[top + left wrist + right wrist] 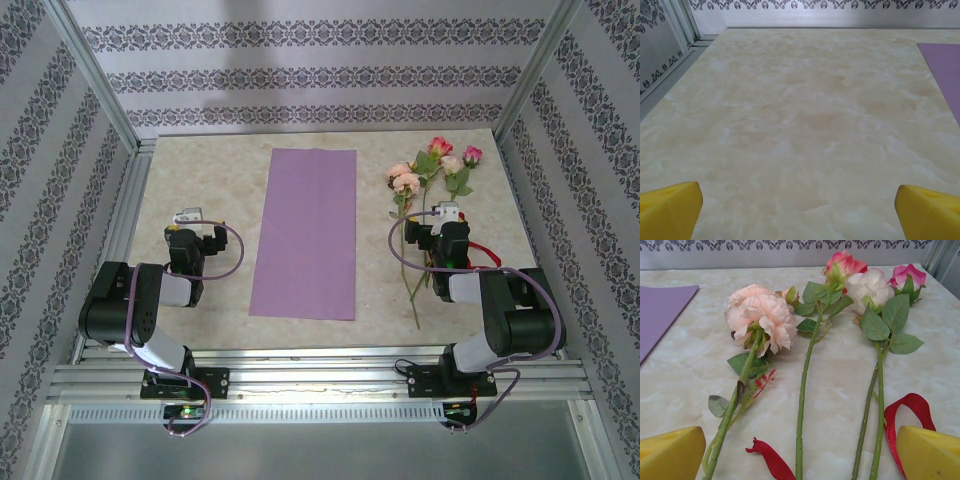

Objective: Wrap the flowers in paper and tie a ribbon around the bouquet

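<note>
- Flowers are being seen lying loose on the far right part of the table, with heads toward the back wall and stems running under the right gripper.
- In the right wrist view, four stems are being framed between the yellow pads, which are being held wide apart with nothing clamped.
- Ribbon is being seen looping on the table just beside the right pad, and another red end is lying between two stems.
- Paper is being shown flat, purple face up, mid-table between the arms and apart from the flowers.
- Left gripper is being held wide open over bare table, with the paper's edge off to its right.
</note>
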Motion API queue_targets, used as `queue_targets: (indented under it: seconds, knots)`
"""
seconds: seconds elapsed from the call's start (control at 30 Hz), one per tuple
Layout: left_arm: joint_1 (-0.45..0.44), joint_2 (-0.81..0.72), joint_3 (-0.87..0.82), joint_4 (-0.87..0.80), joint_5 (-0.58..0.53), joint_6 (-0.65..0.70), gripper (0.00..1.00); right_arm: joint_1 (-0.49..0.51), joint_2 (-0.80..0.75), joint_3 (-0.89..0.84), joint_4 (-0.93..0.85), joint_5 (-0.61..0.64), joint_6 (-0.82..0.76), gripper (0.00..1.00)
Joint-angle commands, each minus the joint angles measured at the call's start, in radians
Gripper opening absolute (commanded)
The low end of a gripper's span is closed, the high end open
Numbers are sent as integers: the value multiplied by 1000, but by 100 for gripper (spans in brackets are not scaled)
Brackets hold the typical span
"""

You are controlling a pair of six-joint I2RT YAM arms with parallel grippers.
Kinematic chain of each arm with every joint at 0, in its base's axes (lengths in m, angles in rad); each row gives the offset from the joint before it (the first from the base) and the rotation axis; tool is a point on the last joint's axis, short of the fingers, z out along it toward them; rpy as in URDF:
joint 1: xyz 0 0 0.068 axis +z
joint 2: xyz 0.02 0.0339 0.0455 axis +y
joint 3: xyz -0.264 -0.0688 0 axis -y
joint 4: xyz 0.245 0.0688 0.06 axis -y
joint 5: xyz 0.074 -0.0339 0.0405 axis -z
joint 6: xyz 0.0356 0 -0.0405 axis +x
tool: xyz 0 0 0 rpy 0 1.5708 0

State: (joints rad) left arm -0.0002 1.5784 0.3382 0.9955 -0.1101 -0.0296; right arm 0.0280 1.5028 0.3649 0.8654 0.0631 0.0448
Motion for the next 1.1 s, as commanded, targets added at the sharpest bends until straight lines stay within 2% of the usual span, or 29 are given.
queue_targets:
  seconds: [0.0,0.23,0.27,0.33,0.43,0.47,0.5,0.53,0.57,0.6,0.63,0.67,0.7,0.73,0.77,0.8,0.83,0.93,1.0,1.07]
  knots:
    - [-7,12,13,24,-13,-1,99,-7,8,18,32,4,-13,98]
    - [-9,8,14,10,-31,-7,99,-4,-19,5,59,36,-4,98]
    - [-8,-6,-5,47,-26,1,99,12,-73,5,4,102,-1,98]
    - [-20,-95,-17,0,-27,22,99,61,-214,14,-107,252,-17,98]
    - [-86,-317,34,-221,-188,27,99,177,-408,80,-207,426,-147,98]
    - [-103,-385,72,-275,-234,-3,99,204,-462,192,-372,495,-130,98]
    - [-128,-439,142,-380,-303,-68,99,196,-489,303,-572,497,-43,98]
    - [-136,-485,231,-567,-293,-161,99,172,-501,413,-793,458,101,98]
    - [-135,-520,351,-835,-234,-293,99,134,-505,516,-1022,393,311,98]
    - [-133,-534,443,-1063,-185,-417,99,83,-504,570,-1171,321,527,98]
    - [-128,-534,464,-1123,-165,-523,99,15,-507,560,-1145,80,536,98]
    - [-92,-519,465,-1110,-24,-618,99,-1,-503,544,-1107,-75,529,98]
    - [-54,-491,482,-1108,143,-692,99,36,-498,565,-1152,-87,518,98]
    - [-51,-449,522,-1158,251,-724,99,155,-488,598,-1258,35,463,96]
    - [-65,-417,562,-1229,304,-739,100,250,-476,617,-1298,111,403,93]
    - [-89,-384,597,-1317,334,-761,97,389,-450,636,-1348,192,337,84]
    - [-114,-364,607,-1389,359,-782,92,510,-416,647,-1392,219,307,76]
    - [-177,-333,569,-1530,442,-822,74,769,-295,627,-1428,135,342,67]
    - [-202,-327,532,-1614,470,-836,64,890,-202,613,-1385,43,363,62]
    - [-216,-338,455,-1645,506,-848,61,985,-92,647,-1379,36,373,61]
